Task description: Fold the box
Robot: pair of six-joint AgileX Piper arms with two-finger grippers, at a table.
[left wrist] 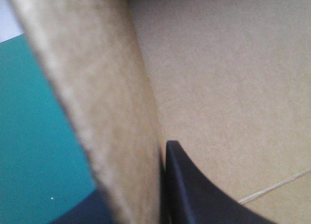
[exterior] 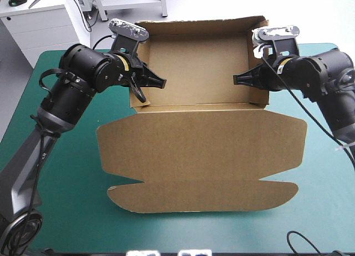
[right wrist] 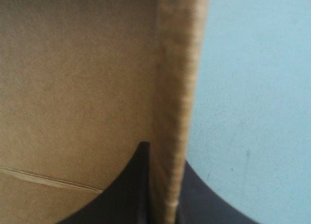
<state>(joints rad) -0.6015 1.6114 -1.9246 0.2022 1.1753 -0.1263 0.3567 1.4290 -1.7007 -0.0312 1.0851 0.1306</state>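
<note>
Teal-green cover [exterior: 72,203] — box [exterior: 199,139] (brown board, seemingly walled).

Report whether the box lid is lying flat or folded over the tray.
Neither. The lid hangs open above the teal-green cover, in front of the box's open tray, whose walls stand raised.

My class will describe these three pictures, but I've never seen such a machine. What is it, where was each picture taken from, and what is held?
It is a robot with two arms at a teal-green table. One picture looks down from above and behind it; the other two come from a camera on each wrist, looking along the black fingers. Held above the table is a brown box: its far half forms an open tray, its lid hangs open nearer the robot. The left gripper pinches the tray's left wall, the right gripper its right wall, one finger inside, one outside.
</note>
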